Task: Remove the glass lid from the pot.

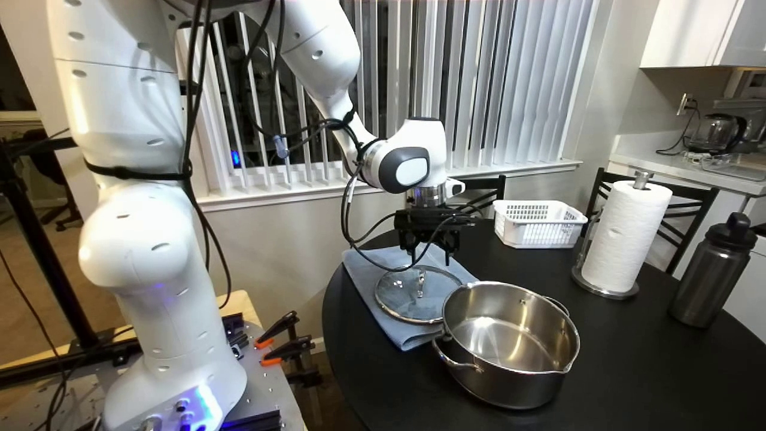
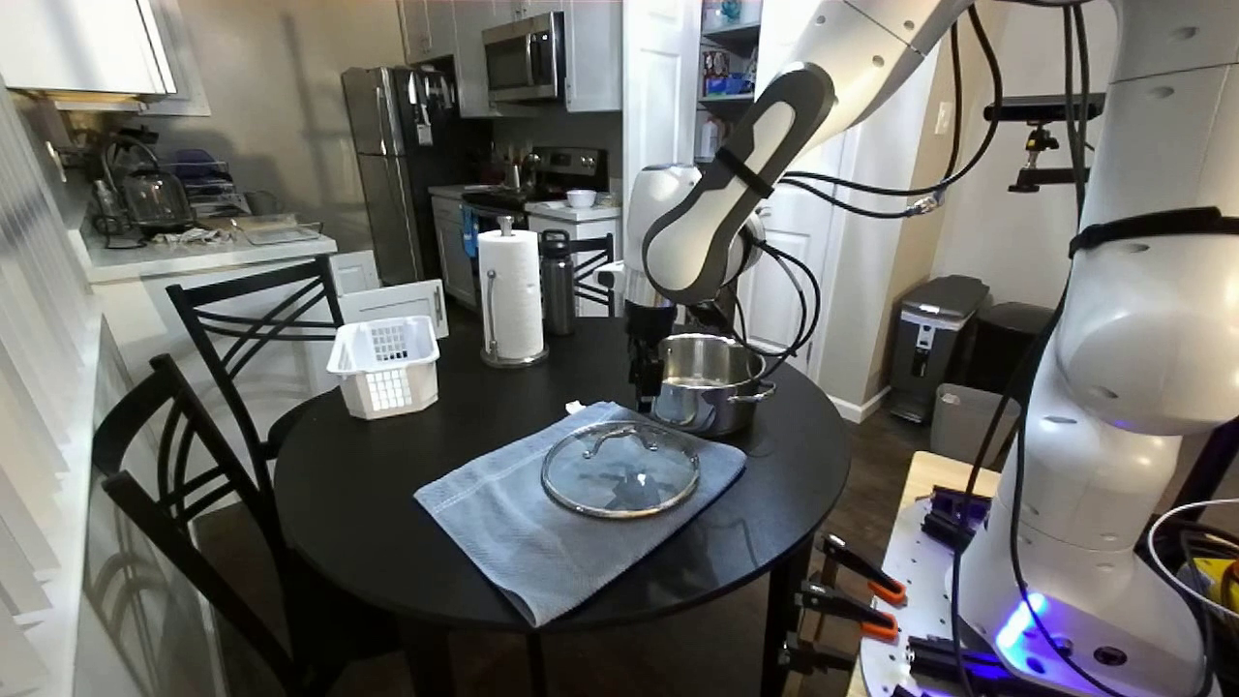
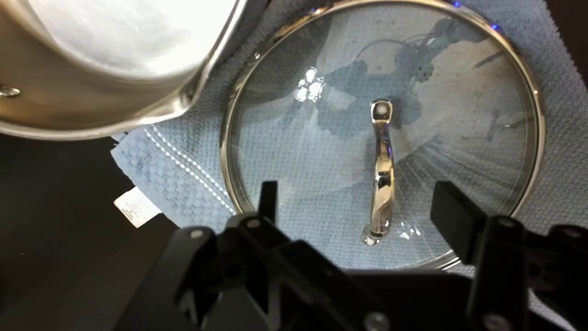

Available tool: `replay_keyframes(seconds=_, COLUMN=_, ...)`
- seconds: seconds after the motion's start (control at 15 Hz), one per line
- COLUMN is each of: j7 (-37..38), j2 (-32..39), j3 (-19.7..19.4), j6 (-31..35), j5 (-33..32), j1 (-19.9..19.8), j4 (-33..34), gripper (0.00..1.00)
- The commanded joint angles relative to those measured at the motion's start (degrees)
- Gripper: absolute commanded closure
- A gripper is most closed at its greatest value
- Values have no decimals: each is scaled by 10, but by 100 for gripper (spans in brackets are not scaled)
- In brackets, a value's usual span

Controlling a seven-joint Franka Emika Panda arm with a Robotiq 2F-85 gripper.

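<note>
The glass lid lies flat on the blue-grey cloth in both exterior views (image 1: 407, 299) (image 2: 619, 479) and fills much of the wrist view (image 3: 298, 156). It has a metal rim and an arched shiny handle (image 3: 383, 179). The stainless-steel pot stands uncovered beside it in both exterior views (image 1: 508, 380) (image 2: 702, 407); part of it shows top left in the wrist view (image 3: 59, 92). My gripper is open and empty above the lid (image 1: 430, 261) (image 2: 646, 399). In the wrist view the handle lies between the open fingers (image 3: 356, 195), apart from both.
The folded cloth (image 2: 523, 528) lies on the round black table (image 1: 598, 353), partly against the pot. A white basket (image 1: 538, 230), a paper towel roll (image 1: 625, 236) and a dark metal bottle (image 1: 712, 272) stand on the table. Chairs (image 2: 174, 455) and a window wall border it.
</note>
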Motion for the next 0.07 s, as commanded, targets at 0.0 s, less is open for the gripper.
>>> replay_keyframes(seconds=0.0, j7=1, j2=0, j3=-4, j6=-1, j5=0, j1=5, j4=0, gripper=14)
